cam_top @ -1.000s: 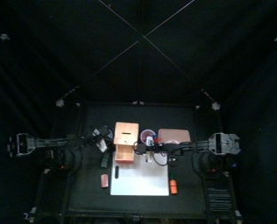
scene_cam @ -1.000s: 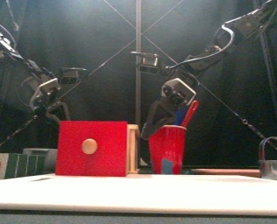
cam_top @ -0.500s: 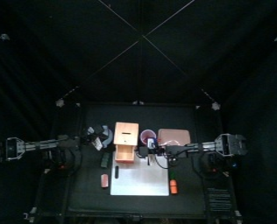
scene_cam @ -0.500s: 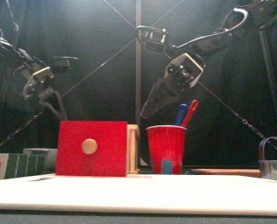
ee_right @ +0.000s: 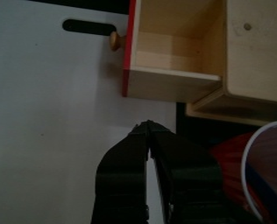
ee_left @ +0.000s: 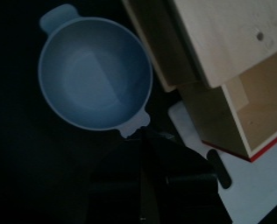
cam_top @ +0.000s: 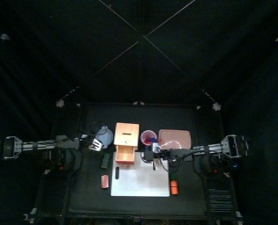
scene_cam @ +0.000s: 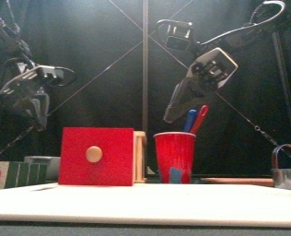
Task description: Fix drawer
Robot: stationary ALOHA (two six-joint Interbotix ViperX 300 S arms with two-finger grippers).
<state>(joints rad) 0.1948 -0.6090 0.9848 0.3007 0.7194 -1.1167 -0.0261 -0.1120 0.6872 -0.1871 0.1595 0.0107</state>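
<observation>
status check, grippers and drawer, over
Both grippers raised, holding nothing; right gripper fingers shut. Drawer tray pulled out, red front showing. Red cup stands beside it.

The top view looks down at a slant from high above, so the table [cam_top: 135,158] sits small in the lower half of the frame. The front view sits at table height at the near edge, facing level across it, close to the drawer [scene_cam: 98,157] and the red cup [scene_cam: 177,157]. The left wrist view looks steeply down at close range on a blue bowl [ee_left: 94,73] and the drawer [ee_left: 229,70]. The right wrist view looks down, also close, on the drawer [ee_right: 182,52], the white sheet [ee_right: 53,122] and the red cup [ee_right: 260,166]. All four views share the drawer.
</observation>
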